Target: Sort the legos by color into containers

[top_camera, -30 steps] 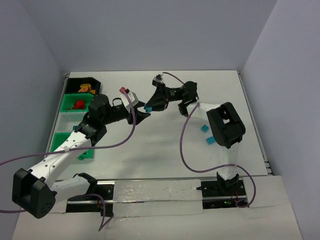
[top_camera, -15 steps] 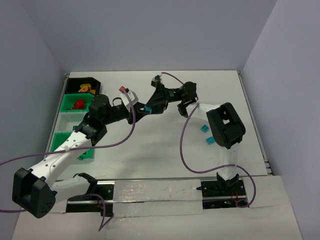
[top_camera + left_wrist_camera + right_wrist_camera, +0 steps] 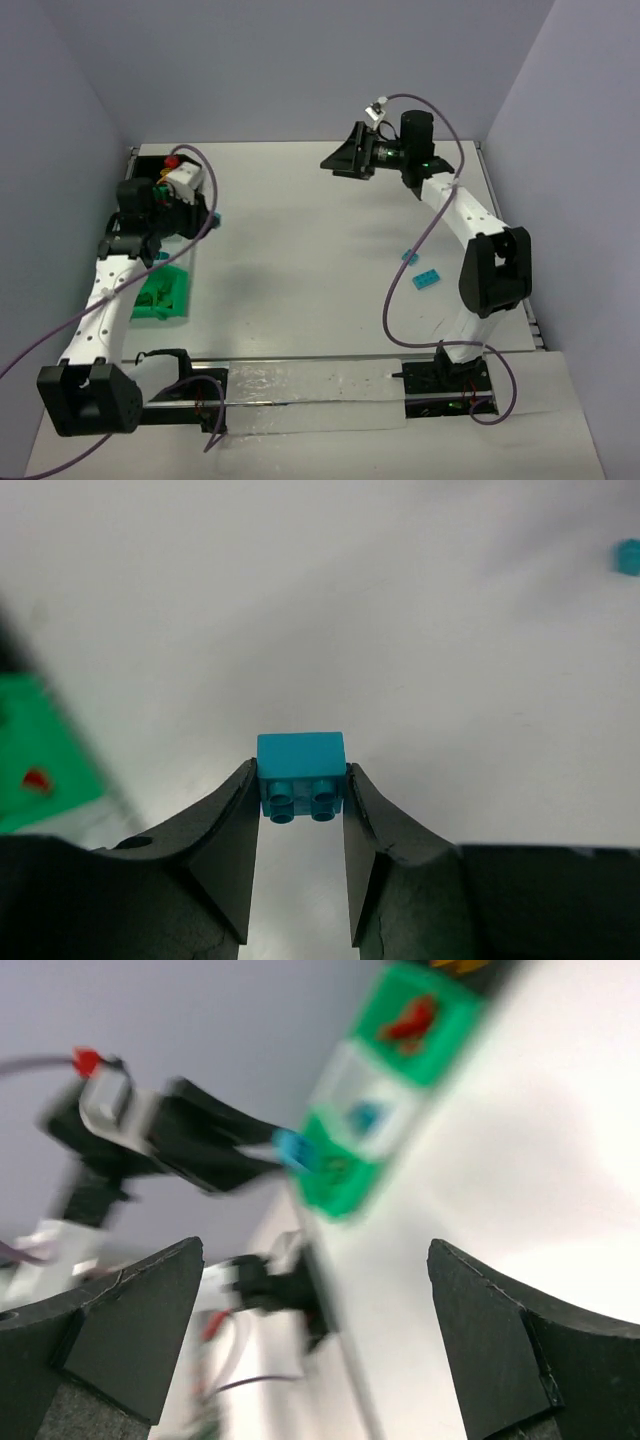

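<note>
My left gripper (image 3: 300,780) is shut on a small teal lego (image 3: 300,775), gripped by its sides between the two fingertips. In the top view this gripper (image 3: 208,214) hangs at the far left with the lego (image 3: 216,218), beside the row of containers. The black container (image 3: 150,163) lies at the back and a green container (image 3: 165,290) nearer; my left arm covers those between. My right gripper (image 3: 335,160) stands open and empty in the air at the back middle. Two more teal legos (image 3: 407,256) (image 3: 427,280) lie on the table at the right.
The right wrist view is blurred; it shows a green container with a red lego (image 3: 410,1018), a pale container with a teal lego (image 3: 365,1115) and my left arm's held lego (image 3: 292,1148). The left wrist view catches a green container (image 3: 40,770) and a far teal lego (image 3: 628,555).
The teal lego passed from my right gripper to my left. My left arm swung left with it to the containers. My right gripper opened wide and drew back to the rear.
</note>
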Robot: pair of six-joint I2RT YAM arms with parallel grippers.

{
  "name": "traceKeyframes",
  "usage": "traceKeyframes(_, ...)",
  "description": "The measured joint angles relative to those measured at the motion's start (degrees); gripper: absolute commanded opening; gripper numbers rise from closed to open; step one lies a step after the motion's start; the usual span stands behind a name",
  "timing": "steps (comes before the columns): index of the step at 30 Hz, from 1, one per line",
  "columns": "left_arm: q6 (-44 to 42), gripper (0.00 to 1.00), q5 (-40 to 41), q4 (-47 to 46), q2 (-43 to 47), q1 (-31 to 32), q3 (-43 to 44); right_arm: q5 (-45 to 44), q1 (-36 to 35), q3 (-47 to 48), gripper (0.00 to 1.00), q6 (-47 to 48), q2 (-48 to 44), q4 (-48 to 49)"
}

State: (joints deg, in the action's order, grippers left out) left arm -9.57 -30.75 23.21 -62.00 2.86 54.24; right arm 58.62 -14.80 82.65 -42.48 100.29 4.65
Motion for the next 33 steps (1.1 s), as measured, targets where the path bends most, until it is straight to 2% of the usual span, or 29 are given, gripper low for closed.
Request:
traceKeyframes(3, -1.7, 0.0, 2.9, 6.0, -3.1, -10.0, 1.4, -9.1, 2.7, 0.8, 1.0, 15.0, -3.1, -16.0)
traceKeyframes(7, -2.5, 0.0, 9.7, 10.3, -4.4, -17.9, 0.8, -21.0, 2.5, -1.6, 1.0, 29.9, -5.3, -28.2)
traceKeyframes(12, -2.8, 0.0, 17.4, 10.3, -6.4, -20.8, 0.5, -33.0, 2.3, -7.6, 1.0, 41.5, -8.9, -36.4)
traceKeyframes(17, -2.7, 0.01, 21.7, 7.1, -10.2, -21.2, -0.3, -39.5, 2.3, -10.3, 1.0, 47.4, -10.3, -39.4)
traceKeyframes(20, -2.4, 0.11, 23.4, 4.6, -12.8, -21.3, -0.4, -41.6, 2.3, -12.0, 1.0, 49.4, -10.6, -40.4)
traceKeyframes(22, -2.2, 0.26, 24.4, 3.1, -14.9, -21.3, -0.4, -43.1, 2.3, -12.8, 0.99, 50.5, -10.6, -41.2)
traceKeyframes(26, -2.3, 0.43, 25.4, 2.2, -17.4, -21.3, -0.4, -46.3, 2.4, -13.0, 0.97, 53.3, -10.1, -43.4)
traceKeyframes(30, -2.9, 0.49, 26.3, 2.0, -17.6, -21.3, -0.4, -49.1, 2.7, -13.7, 0.95, 55.4, -8.6, -44.4)
traceKeyframes(32, -3.3, 0.59, 26.5, 1.9, -17.6, -21.3, -0.4, -50.3, 3.2, -14.4, 0.92, 56.7, -7.4, -45.3)
traceKeyframes(33, -3.5, 0.6, 26.5, 1.9, -17.6, -21.3, -0.4, -50.7, 3.5, -14.7, 0.92, 57.4, -6.8, -45.7)
